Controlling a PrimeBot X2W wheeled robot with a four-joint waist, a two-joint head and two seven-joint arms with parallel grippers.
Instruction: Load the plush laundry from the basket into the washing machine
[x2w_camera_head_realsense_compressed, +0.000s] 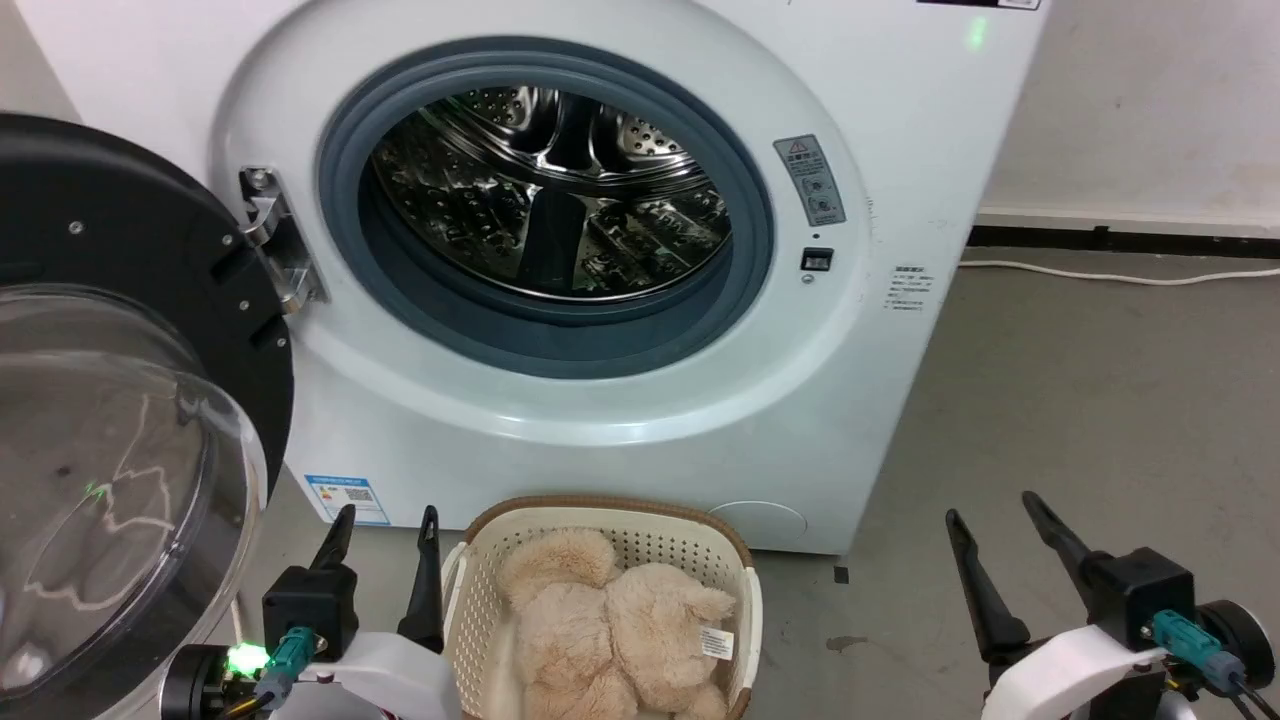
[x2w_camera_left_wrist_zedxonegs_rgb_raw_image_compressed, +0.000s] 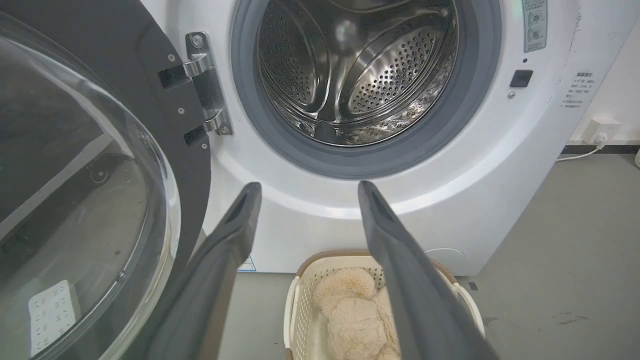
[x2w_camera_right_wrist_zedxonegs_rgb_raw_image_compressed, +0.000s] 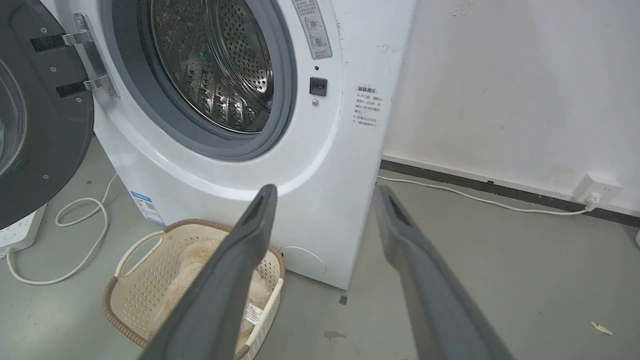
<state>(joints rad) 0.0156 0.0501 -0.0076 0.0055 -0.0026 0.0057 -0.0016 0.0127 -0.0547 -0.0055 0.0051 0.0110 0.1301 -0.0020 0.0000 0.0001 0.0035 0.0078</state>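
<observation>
The left claw (x2w_camera_head_realsense_compressed: 388, 520) stands wide open and holds nothing. It points level and forward just beside the left rim of the basket (x2w_camera_head_realsense_compressed: 600, 505). The right claw (x2w_camera_head_realsense_compressed: 990, 508) is equally wide and empty, well apart over bare floor on the right.

The plush laundry (x2w_camera_head_realsense_compressed: 620, 620) lies curled inside the basket and nearly fills it. The beige fur is long, and a small white tag (x2w_camera_head_realsense_compressed: 717, 642) shows on its right side. The basket sits on the floor, near the foot of the washing machine (x2w_camera_head_realsense_compressed: 600, 420). The machine's door (x2w_camera_head_realsense_compressed: 120, 450) hangs open on the left, and the steel drum (x2w_camera_head_realsense_compressed: 550, 200) looks empty.

The step in hand appears to be the first reach for the toy. It would go best if the left claw comes over the rim and closes deep on the body or a thick limb, since a pinch of loose fur may slip. A straight lift should stop the light basket tipping or following. The carry must stay clear of the open door and pass over the gasket lip.

A grey warning label (x2w_camera_head_realsense_compressed: 810, 180) sits right of the opening, with a block of small print (x2w_camera_head_realsense_compressed: 910, 288) lower down. A blue-edged sticker (x2w_camera_head_realsense_compressed: 346, 497) sits at the lower left. None of the writing can be read, and no brand name shows.
</observation>
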